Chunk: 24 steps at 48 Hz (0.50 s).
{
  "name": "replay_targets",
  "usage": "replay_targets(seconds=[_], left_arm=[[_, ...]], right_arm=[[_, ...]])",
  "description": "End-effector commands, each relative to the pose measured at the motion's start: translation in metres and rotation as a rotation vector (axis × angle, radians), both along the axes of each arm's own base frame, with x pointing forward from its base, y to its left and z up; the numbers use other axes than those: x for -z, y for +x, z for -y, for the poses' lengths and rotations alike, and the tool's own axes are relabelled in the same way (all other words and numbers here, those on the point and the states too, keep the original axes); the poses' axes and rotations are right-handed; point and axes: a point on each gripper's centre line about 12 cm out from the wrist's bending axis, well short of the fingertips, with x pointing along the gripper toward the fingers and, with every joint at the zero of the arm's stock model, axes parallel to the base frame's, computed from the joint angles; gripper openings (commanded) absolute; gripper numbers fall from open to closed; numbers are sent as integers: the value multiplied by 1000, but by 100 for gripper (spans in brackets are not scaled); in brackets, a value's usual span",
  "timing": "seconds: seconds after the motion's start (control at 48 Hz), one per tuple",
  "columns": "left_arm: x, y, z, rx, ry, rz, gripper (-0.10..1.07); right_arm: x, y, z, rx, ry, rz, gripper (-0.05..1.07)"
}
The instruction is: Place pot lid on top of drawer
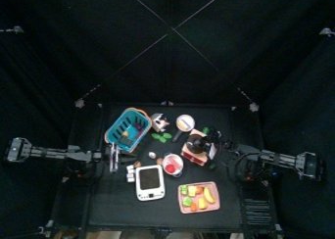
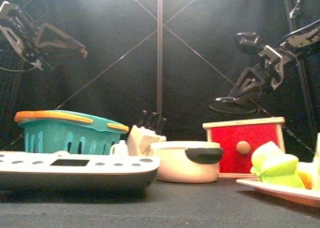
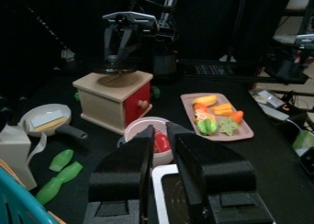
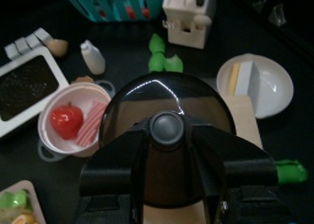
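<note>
Lower the right claw, jaws closed on the knob as now, so as to lay the pot lid, held in the air above the drawer, on top of it. Lid: dark, glossy, round, shallow-domed, likely to slide. Drawer: boxy, flat matt beige top, red front.

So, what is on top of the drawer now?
Nothing yet: the dark pot lid hangs above the drawer, knob up, with the right gripper gripping its knob. The lid is clear of the beige top, so the bare wood beneath it can be seen from the side.
</note>
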Motion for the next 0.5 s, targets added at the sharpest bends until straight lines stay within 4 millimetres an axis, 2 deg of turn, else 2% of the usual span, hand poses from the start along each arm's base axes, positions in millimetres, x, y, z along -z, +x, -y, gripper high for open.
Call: replay_targets(seconds=[0.0, 0.125, 0.312, 0.479], left_arm=[[-7, 3, -1, -5, 2, 20, 62], [-6, 2, -1, -6, 2, 20, 62], [-5, 2, -1, -5, 2, 15, 62], [-4, 1, -1, -6, 2, 12, 62]], right_arm=[[3, -1, 4, 15, 5, -16, 54], [9, -3, 6, 27, 14, -36, 58], [12, -5, 6, 29, 17, -43, 73], [14, -5, 6, 29, 19, -47, 81]])
